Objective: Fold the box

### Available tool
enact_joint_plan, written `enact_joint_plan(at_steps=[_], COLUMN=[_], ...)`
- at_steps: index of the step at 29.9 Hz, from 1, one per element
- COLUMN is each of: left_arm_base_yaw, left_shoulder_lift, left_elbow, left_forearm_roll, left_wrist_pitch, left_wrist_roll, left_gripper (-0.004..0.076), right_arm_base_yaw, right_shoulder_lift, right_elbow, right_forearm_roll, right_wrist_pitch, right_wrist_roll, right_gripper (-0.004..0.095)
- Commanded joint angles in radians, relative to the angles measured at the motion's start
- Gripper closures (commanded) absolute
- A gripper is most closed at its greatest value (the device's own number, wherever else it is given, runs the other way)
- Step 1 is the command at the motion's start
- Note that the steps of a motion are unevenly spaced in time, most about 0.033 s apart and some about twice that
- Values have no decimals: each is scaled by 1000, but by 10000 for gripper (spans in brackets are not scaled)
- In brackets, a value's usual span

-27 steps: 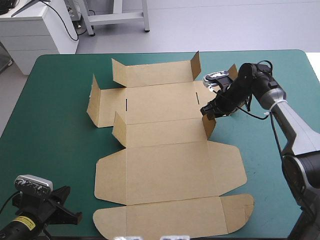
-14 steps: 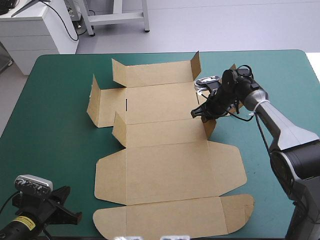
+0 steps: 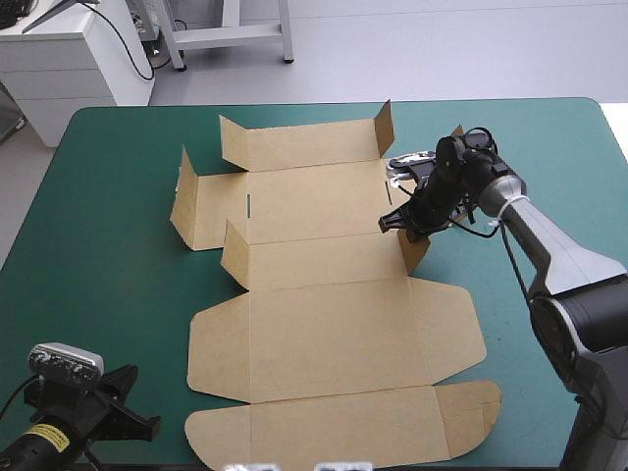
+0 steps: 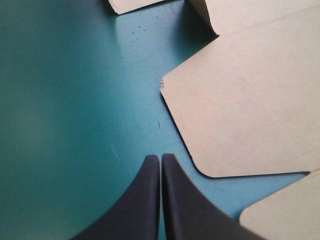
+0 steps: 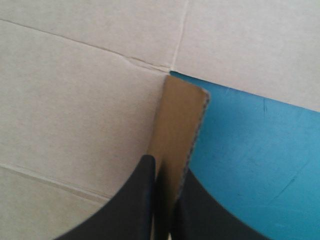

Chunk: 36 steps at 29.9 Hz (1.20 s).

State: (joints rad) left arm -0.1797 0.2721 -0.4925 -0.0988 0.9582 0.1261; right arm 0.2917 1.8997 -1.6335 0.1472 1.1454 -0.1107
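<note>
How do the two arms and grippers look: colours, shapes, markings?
Both grippers, left gripper and right gripper, have two broad black fingers, curved like fins. The right arm is black at the wrist, then silver-grey with a white band, then dark grey. The left arm is black with a yellow label.

Pretty sure this is a robotics lab, not anybody's home or shop. I work at a big table with a plain teal-green cover and rounded corners, and my right arm is a grey-and-black machine limb reaching in over it. Past the far edge there's smooth pale grey floor. A white cabinet sits off the far left corner with a black cable trailing down it, and beside that are the pale metal legs of a stand.
</note>
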Motion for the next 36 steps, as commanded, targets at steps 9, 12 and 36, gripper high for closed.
enact_joint_plan(at_steps=[9,12,36], left_arm_base_yaw=[1,1,1], left_shoulder_lift=[10,10,10], left_elbow=[-23,-23,-23], left_forearm_roll=[-11,-11,-11], left_wrist_pitch=[-58,-58,-58], left_wrist_roll=[4,2,2], left_gripper=[731,731,731], right_arm_base_yaw=[-3,7,201], right_shoulder_lift=[-53,-53,-45], right_elbow=[-30,-30,-178], right_forearm_roll=[-3,-11,-79], right_wrist_pitch=[9,7,-99], right_wrist_roll=[-92,-146,-674], right_gripper=[918,918,929])
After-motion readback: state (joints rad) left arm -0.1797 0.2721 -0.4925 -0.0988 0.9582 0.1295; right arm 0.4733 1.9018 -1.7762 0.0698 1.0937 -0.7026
